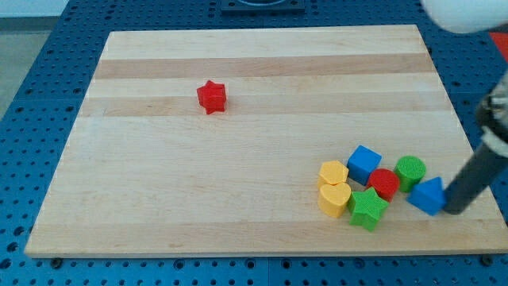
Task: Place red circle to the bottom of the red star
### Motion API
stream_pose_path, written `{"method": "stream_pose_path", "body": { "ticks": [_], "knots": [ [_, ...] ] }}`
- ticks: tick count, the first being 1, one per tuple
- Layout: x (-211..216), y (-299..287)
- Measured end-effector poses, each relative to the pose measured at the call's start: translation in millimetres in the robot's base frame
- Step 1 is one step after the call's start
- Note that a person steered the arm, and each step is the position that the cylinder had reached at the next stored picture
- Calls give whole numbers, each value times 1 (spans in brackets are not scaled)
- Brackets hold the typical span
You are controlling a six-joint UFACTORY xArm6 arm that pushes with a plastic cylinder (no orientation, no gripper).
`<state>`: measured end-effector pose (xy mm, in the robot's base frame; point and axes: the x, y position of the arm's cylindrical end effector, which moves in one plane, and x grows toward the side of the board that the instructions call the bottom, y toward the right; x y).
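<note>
Blue pegboard surrounds the wooden board (262, 71). No gripper is fitted; my tip (454, 210) touches the blue triangular block (427, 196) near the bottom-right corner, holding nothing. Red circle (384, 183) sits in the adjacent cluster. Red star (211, 97) stands alone toward the top-left.

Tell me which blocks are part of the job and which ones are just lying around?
Part of the job:
- red circle, in the bunch at the view's bottom right
- red star, alone at the upper left
- my tip, beside the blue triangle

Just lying around:
- blue cube
- blue triangle
- green circle
- green star
- yellow heart and yellow hexagon
</note>
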<state>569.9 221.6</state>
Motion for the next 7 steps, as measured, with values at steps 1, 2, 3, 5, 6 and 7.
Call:
{"method": "stream_pose_path", "body": {
  "ticks": [1,2,3,5,6,7],
  "knots": [
    [-14,-39],
    [-33,-76],
    [-50,-118],
    [-48,-113],
    [-24,-110],
    [-23,-146]
  ]
}}
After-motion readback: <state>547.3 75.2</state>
